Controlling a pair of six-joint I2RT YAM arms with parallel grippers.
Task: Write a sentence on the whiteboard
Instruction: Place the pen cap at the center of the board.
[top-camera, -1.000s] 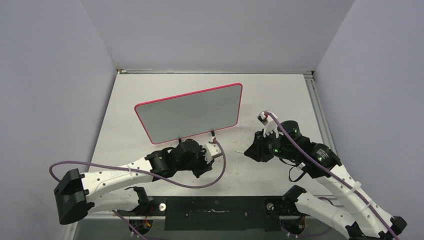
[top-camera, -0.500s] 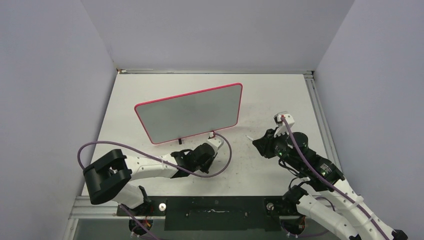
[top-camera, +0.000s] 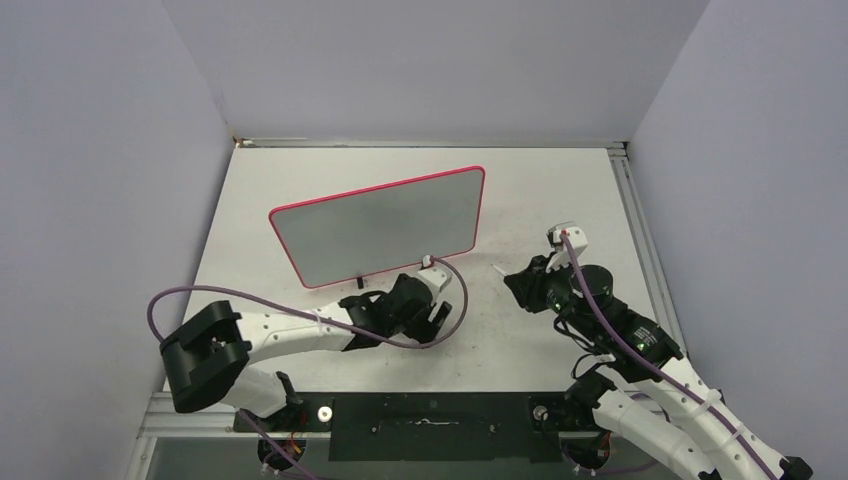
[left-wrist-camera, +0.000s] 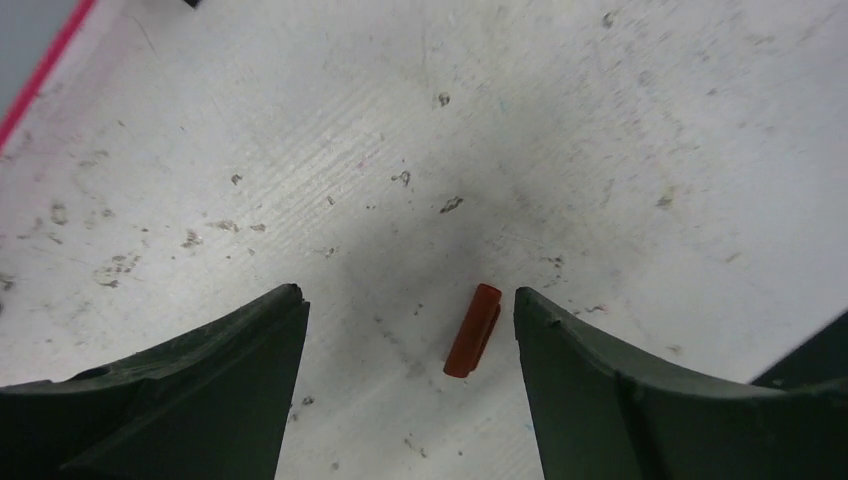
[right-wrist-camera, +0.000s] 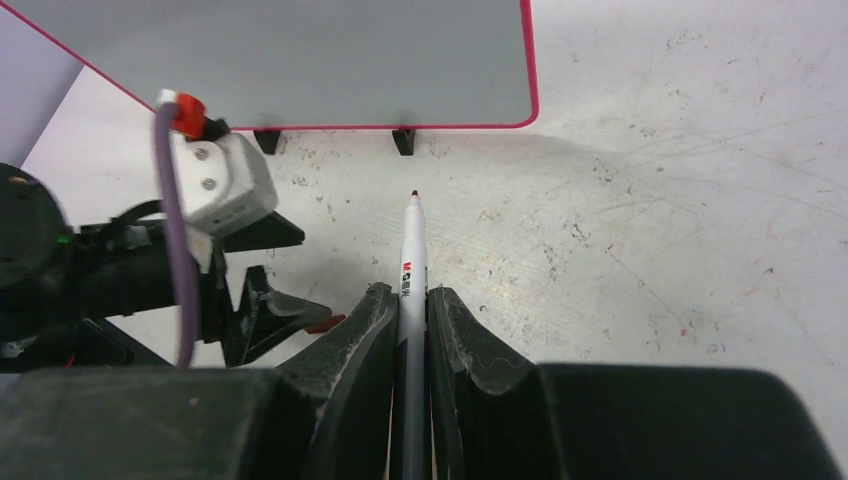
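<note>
The whiteboard (top-camera: 378, 225) stands upright on the table, pale grey with a red-pink rim, also in the right wrist view (right-wrist-camera: 300, 60). Its face is blank; the sentence is not in view. My right gripper (right-wrist-camera: 410, 300) is shut on a white marker (right-wrist-camera: 411, 250), uncapped, tip pointing at the board's lower edge. In the top view the right gripper (top-camera: 520, 280) sits right of the board's near corner. My left gripper (left-wrist-camera: 408, 300) stands open low over the table. A small red cap (left-wrist-camera: 472, 330) lies loose between its fingers, close to the right one.
The board's black feet (right-wrist-camera: 403, 141) rest on the scuffed white tabletop (top-camera: 560, 200). Grey walls close in the left, back and right sides. A metal rail (top-camera: 636, 215) runs along the table's right edge. Purple cables loop from both wrists.
My left gripper has opened and the red cap now lies on the table between its fingers. The right arm moved forward with the marker, and is still moving slowly.
</note>
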